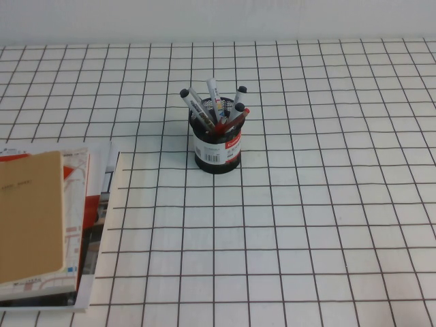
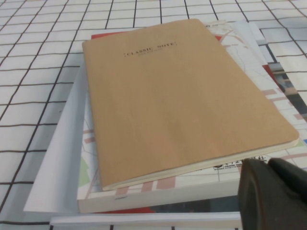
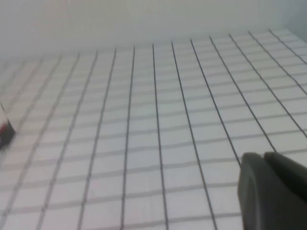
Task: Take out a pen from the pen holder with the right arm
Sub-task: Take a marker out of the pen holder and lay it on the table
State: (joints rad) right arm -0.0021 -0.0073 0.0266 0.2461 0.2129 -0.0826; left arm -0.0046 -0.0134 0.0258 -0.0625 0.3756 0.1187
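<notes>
I see a big white surface [image 1: 327,204] with thin black lines that make squares all over it. It lies under both of my end effectors and runs on far ahead of them.

Next comes a stack of books and papers [image 1: 88,225] on the left arm's side of the surface. It lies right under and just ahead of my left end effector [image 2: 271,191]. On top of the stack sits a brown notebook [image 2: 182,96], flat, with small words printed near its far edge. The near corner of the notebook is very close to the left end effector. I cannot tell if this end effector is released or clenched, because only a dark lump of it shows.

My right end effector [image 3: 271,189] hangs low over bare squares of the surface. It is clenched tight.

The pen holder [image 1: 218,151] is a small, round, black cup with a white label. It stands upright on the surface, well apart from my right end effector, out ahead of it and toward the left arm's side. It is also well apart from the stack.

The pens [image 1: 214,102] are all in the pen holder. They stick up and lean out in different ways. Most have dark caps, and one red one [image 1: 235,120] leans out toward the right arm's side.
</notes>
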